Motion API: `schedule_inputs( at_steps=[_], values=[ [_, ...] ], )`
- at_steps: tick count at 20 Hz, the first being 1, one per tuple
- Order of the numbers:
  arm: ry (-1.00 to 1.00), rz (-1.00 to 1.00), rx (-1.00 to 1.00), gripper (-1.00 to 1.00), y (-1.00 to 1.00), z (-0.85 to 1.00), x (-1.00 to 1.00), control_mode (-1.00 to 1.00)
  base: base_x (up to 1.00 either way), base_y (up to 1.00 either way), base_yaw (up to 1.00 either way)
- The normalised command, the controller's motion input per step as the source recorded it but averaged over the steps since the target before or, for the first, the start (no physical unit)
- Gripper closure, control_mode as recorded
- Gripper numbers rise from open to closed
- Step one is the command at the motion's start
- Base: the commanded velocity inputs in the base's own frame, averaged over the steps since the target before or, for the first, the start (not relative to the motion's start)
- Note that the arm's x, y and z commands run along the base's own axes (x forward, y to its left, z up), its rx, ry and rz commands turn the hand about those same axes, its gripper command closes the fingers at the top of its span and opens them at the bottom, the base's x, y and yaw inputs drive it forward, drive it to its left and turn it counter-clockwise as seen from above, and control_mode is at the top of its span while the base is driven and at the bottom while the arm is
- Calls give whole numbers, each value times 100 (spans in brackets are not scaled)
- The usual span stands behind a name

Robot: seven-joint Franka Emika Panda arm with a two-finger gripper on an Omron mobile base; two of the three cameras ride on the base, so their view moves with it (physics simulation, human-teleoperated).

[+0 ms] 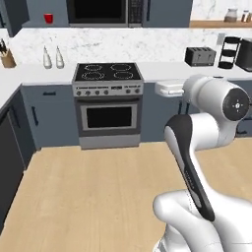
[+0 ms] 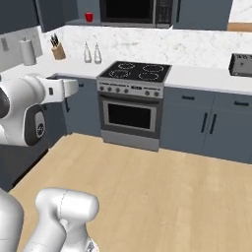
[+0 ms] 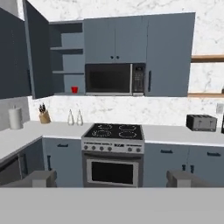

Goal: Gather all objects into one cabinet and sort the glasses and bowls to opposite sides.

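Note:
A glossy red cup [image 3: 74,89] stands on the bottom shelf of the open slate-blue wall cabinet [image 3: 65,57], left of the microwave. The same red cup [image 1: 48,18] [image 2: 88,17] sits high on the back wall in both base views. My gripper [image 3: 111,179] is open, its two fingertips [image 3: 38,178] wide apart with nothing between them. The gripper [image 1: 166,88] [image 2: 69,87] hovers over the floor, well short of the counter and far back from the cabinet. The taupe cup, the blue cup and the dark mesh bowl are out of view.
A stove with oven [image 3: 113,144] stands straight ahead, with a microwave [image 3: 114,78] above it. The cabinet door [image 3: 37,52] swings out to the left. A knife block [image 3: 43,116], two bottles [image 3: 74,118], a paper towel roll [image 3: 15,118] and a toaster [image 3: 200,122] sit on the counter.

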Motion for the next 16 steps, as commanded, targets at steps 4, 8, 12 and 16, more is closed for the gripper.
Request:
schedule_inputs(
  at_steps=[4,8,12,16],
  values=[
    [0,0,0,-100,0,0,0,100,100,6,-20],
    [0,0,0,-100,0,0,0,100,100,30,-22],
    [0,0,0,-100,0,0,0,100,100,56,-24],
    [0,0,0,-100,0,0,0,100,100,78,-9]
  ],
)
